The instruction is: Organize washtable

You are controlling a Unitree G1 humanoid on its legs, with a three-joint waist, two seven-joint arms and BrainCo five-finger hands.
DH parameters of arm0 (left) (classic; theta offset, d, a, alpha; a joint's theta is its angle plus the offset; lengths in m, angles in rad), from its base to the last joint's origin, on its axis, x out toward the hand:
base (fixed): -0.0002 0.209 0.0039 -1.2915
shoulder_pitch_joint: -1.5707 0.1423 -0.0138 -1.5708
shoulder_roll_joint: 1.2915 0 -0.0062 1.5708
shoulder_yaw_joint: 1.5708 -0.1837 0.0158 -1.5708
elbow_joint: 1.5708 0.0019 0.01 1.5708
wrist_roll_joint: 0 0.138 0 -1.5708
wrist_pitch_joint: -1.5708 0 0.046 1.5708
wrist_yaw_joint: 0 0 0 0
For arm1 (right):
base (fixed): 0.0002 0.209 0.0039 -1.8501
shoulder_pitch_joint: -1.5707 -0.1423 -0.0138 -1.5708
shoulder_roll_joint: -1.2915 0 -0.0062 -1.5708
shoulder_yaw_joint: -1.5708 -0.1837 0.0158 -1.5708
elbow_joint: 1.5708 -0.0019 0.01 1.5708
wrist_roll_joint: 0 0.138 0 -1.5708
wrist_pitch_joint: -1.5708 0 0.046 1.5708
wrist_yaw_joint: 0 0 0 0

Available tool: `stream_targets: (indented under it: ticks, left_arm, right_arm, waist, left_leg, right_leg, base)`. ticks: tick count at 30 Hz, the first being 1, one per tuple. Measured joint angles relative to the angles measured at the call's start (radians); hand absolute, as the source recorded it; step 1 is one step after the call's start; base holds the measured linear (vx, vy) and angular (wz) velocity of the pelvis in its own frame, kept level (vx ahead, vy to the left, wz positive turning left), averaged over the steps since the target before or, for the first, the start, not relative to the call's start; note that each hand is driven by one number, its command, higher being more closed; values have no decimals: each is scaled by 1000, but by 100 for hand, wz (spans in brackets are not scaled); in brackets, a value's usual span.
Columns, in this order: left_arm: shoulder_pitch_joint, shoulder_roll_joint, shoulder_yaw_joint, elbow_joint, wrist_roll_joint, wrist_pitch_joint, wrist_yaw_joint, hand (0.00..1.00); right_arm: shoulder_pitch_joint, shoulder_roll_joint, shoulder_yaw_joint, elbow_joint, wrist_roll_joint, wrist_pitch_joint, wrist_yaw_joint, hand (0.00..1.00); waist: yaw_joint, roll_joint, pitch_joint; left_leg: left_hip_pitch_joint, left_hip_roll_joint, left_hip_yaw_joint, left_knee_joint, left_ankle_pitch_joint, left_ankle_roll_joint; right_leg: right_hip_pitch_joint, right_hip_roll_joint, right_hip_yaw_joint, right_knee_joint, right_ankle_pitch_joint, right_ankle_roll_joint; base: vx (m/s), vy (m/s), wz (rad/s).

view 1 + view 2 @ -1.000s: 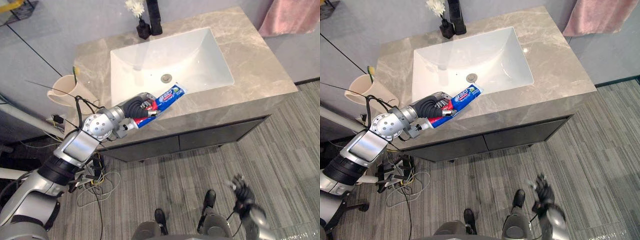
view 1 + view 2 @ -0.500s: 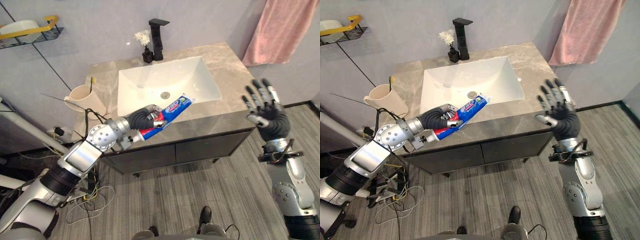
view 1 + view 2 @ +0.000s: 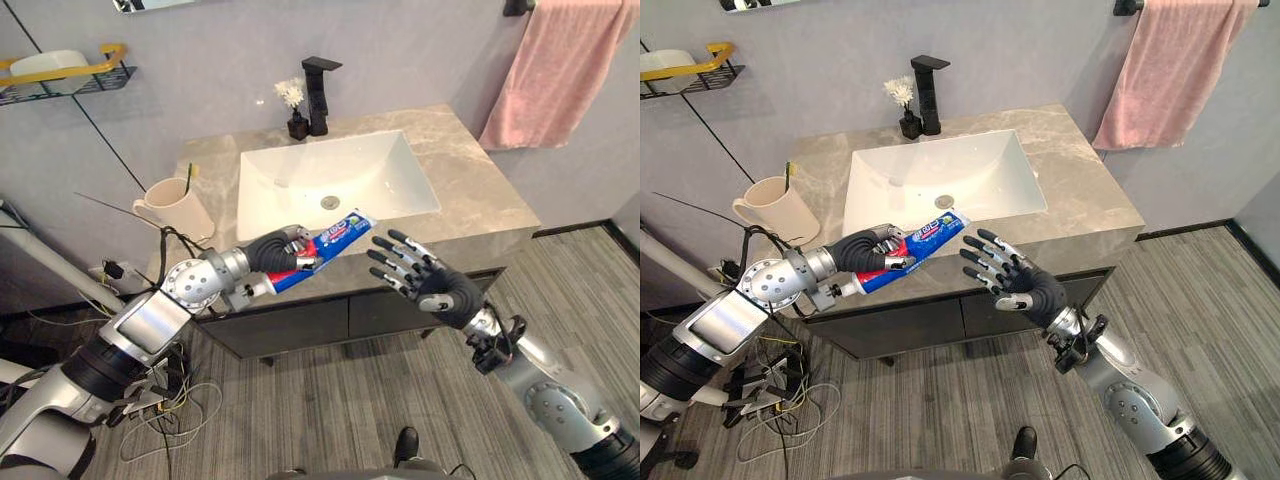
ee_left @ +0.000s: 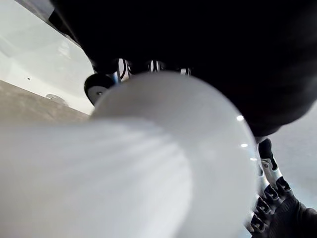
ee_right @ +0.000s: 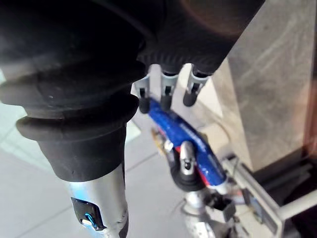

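Curling round a glossy toothpaste tube [image 3: 328, 240], the left hand [image 3: 277, 251] holds it over the front edge of the veined stone countertop [image 3: 472, 192]; the right hand [image 3: 428, 282], fingers splayed, hovers beside its flat end.

Polished veined stone table [image 3: 470, 185]; glossy white ceramic basin [image 3: 320, 170]; glossy plastic toothpaste tube [image 3: 335, 236]; matt beige cup [image 3: 178, 208]; matt black tap [image 3: 321, 92]; soft pink cloth towel [image 3: 555, 75].

The left hand [image 3: 277, 252] grips a toothpaste tube [image 3: 322, 250]; the right hand [image 3: 432, 284] is spread beside it.
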Motion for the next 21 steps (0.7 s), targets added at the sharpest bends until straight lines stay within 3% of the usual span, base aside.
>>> stream_targets:
  ticks: [12, 15, 21]
  left_arm:
    - [0, -79, 13, 1, 47, 0, 4, 100]
    - [0, -99, 20, 0, 56, 0, 4, 100]
    - [1, -106, 65, -1, 78, 0, 5, 100]
  right_arm:
    - [-4, 237, -42, 94, 12, -24, -60, 0]
    - [-4, 278, -84, 129, 13, -47, -68, 0]
    - [-1, 316, -120, 196, 12, -51, -88, 0]
  waist:
    - [5, 0, -28]
    - [5, 0, -29]
    - [5, -1, -29]
  left_leg:
    - [-16, 1, -10, 12, 0, 0]
    - [-16, 2, -10, 11, 0, 0]
    - [-16, 1, -16, 10, 3, -1]
  right_leg:
    - [0, -3, -12, 0, 1, -2]
    - [0, -2, -12, 0, 1, -2]
    - [0, -2, -17, 0, 1, -2]
  base:
    - [-13, 5, 3]
    - [0, 0, 0]
    - [3, 4, 1]
